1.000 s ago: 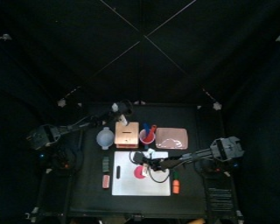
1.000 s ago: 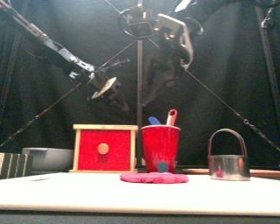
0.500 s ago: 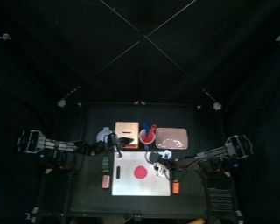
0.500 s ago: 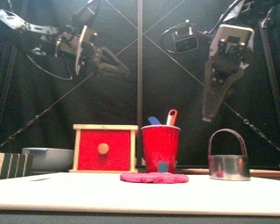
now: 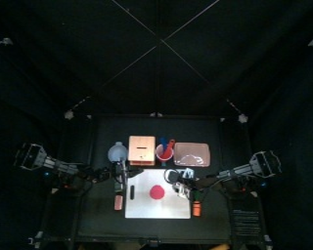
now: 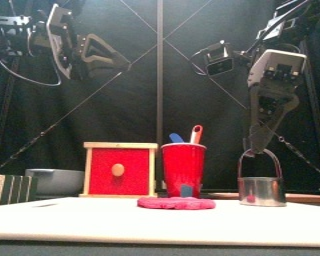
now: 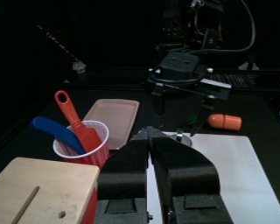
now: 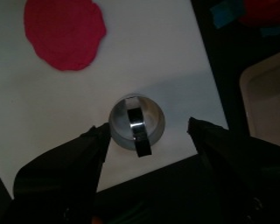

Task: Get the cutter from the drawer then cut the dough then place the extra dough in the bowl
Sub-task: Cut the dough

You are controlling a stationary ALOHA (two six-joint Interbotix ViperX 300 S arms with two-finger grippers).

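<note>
Cutter [image 6: 260, 188] stands upright on board [image 5: 140, 207], lower right of front view, right of dough [image 6: 175, 202], apart from it. Likely light, stiff metal, slippery wall; best taken by the wire handle [image 8: 136, 131] on top. Right claw [image 8: 150, 128] hangs over it, jaws wide open, holding nothing; touch with handle unclear. Left claw [image 7: 150, 138] high at upper left, jaws closed, empty.

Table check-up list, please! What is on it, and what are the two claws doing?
Surface: white cutting board on black table.
Job's things: dough flat on board; cutter upright beside it, apart; bowl left of wooden box, drawer shut.
Clutter: red cup with knives; pink tray; orange toy off board.
Grippers: right gripper open above cutter; left gripper shut, high at left.
Cables: black, along the arms.
Surroundings: black curtains.
</note>
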